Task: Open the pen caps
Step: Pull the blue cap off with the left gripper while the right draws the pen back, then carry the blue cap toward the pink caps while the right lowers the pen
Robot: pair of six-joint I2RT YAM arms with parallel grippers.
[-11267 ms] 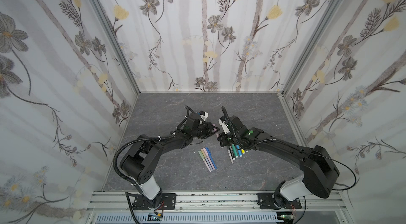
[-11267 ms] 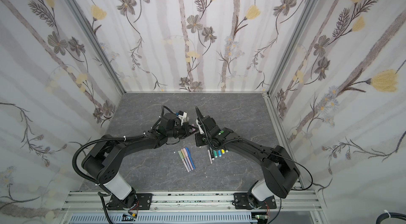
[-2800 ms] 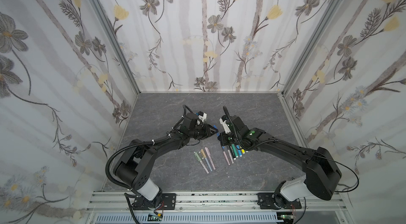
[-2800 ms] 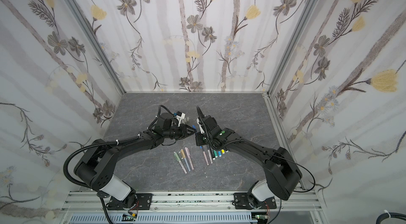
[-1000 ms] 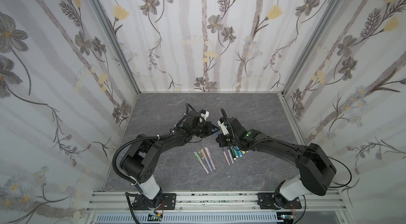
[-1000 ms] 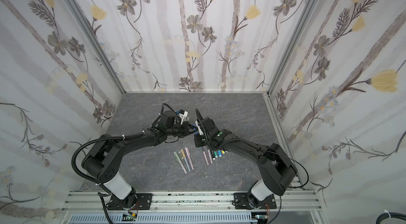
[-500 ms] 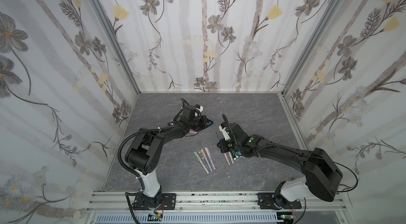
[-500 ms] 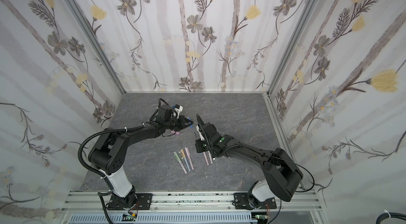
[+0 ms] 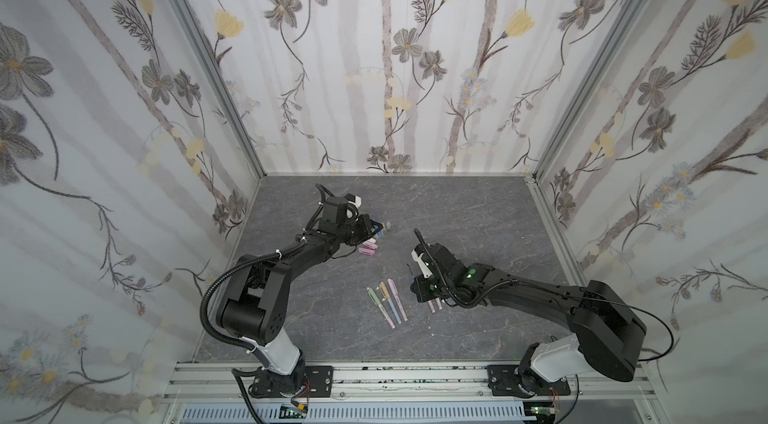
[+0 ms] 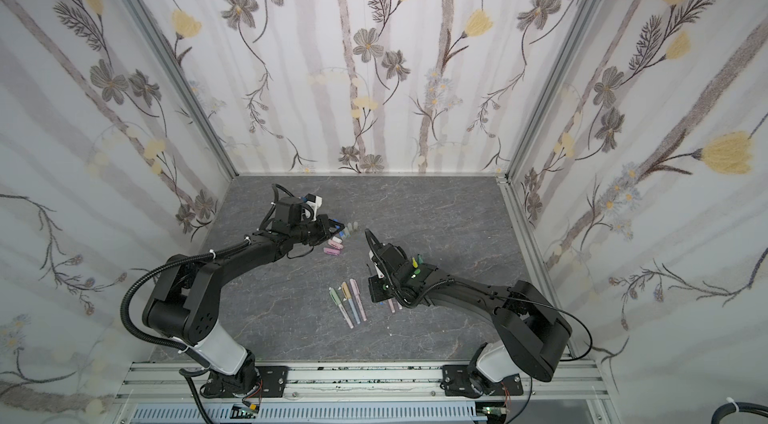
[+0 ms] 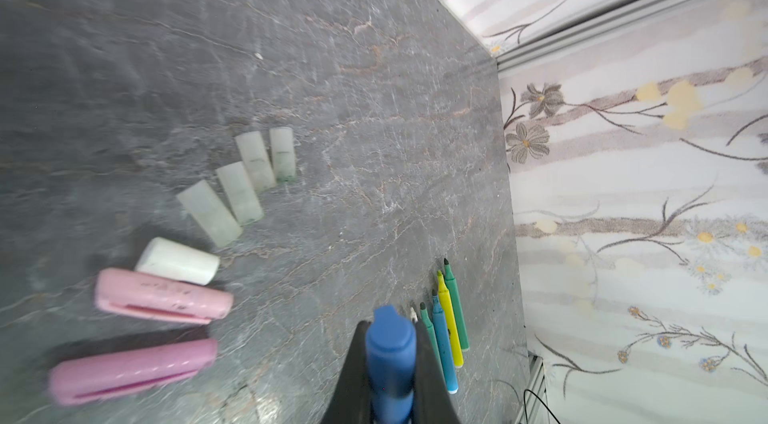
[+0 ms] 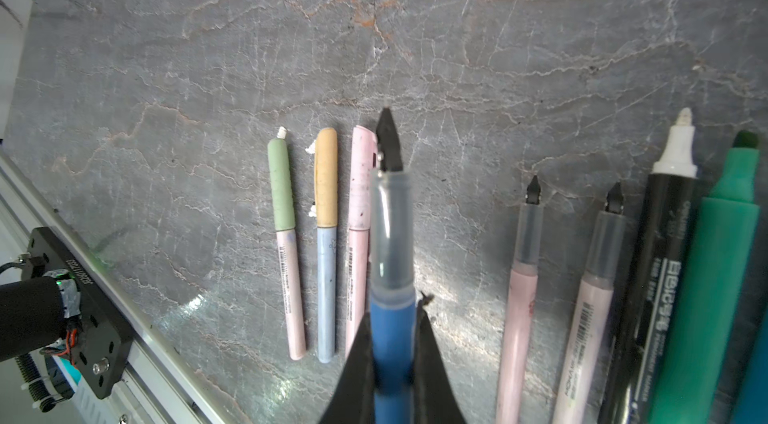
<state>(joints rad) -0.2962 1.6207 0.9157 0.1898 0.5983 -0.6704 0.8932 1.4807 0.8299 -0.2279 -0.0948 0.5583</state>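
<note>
1. Since a second ago, the two claws have drawn apart from where they met over mid-bench, and the blue cap (image 11: 390, 359) is now off the blue pen (image 12: 391, 260).
2. That blue cap sits clamped between the jaws of the left claw (image 11: 390, 328), raised above the bench towards the back left in both top views.
3. With its dark nib bare, the blue pen is clamped by its barrel in the right claw (image 12: 392, 309) and held above the row of pens.
4. Near the left claw, the loose caps (image 11: 241, 193) lie on the bench: four translucent ones fanned side by side, then a white, a pink and a purple one.
5. Under the right claw, three capped pens (image 12: 326, 214) lie parallel, capped green, peach and pink.
6. Beside them lie the uncapped pens (image 12: 525, 276): two pale pink ones with dark nibs, a black marker and a teal one.
7. All of these rest on the grey, veined bench (image 9: 457, 210).
</note>
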